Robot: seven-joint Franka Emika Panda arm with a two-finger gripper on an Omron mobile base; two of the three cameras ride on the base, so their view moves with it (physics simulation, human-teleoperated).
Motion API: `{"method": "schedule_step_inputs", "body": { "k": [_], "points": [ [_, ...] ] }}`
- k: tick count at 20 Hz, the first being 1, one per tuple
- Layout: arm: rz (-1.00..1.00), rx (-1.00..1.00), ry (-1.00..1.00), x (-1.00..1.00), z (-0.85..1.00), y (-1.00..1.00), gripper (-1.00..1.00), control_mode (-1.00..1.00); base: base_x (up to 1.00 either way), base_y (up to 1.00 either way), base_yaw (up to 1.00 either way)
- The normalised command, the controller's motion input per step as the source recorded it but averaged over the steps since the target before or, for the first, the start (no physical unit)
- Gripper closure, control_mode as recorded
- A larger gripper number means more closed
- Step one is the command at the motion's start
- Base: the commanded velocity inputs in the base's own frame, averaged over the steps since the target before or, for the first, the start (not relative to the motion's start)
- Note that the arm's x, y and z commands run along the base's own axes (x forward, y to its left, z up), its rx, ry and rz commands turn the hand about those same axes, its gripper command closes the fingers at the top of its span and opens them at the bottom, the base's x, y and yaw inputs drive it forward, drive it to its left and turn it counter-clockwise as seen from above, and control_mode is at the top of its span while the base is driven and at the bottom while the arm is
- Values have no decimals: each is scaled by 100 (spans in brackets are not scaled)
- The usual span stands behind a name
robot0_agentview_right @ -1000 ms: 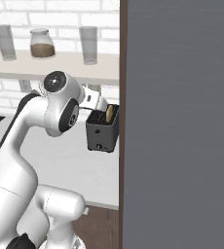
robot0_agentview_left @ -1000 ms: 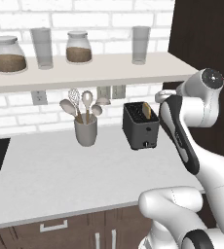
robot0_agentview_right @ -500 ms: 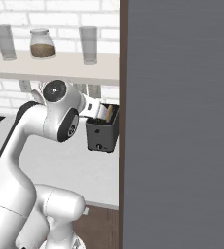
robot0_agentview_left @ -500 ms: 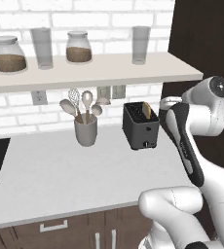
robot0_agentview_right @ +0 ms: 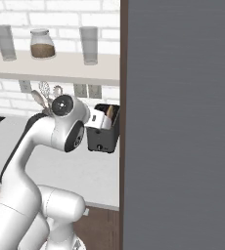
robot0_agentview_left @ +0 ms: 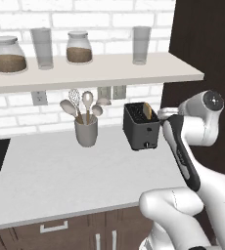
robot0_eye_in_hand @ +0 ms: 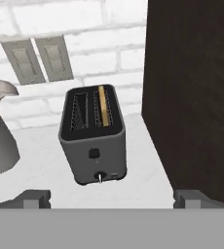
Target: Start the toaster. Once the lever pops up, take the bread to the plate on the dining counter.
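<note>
White brick backs the pale bench (robot0_agentview_left: 60,180) where the toaster (robot0_eye_in_hand: 93,138) stands mid-frame in the hand view, the bread (robot0_eye_in_hand: 102,105) upright in its right slot, and the hand (robot0_eye_in_hand: 111,198) hovers spread and empty, so starting the toaster and carrying the bread both seemingly remain.

A grey utensil crock (robot0_agentview_left: 86,132) packed with spoons and a whisk was parked on the white worktop (robot0_agentview_left: 60,171). Two jars (robot0_agentview_left: 78,47) and two glasses (robot0_agentview_left: 142,45) were lined up along the shelf (robot0_agentview_left: 100,72).
</note>
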Motion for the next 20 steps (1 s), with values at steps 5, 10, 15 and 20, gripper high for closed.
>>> {"method": "schedule_step_inputs", "body": {
  "k": [5, 10, 15, 20],
  "points": [
    [0, 0, 8, 53, -24, 0, -100, -100, 0, 0, 0],
    [2, 2, 11, 66, -19, 0, -100, -100, 0, 0, 0],
    [11, 1, 4, 59, -22, 0, -100, -100, 0, 0, 0],
    [10, 0, 0, 44, -26, 0, -100, -100, 0, 0, 0]
  ]
}}
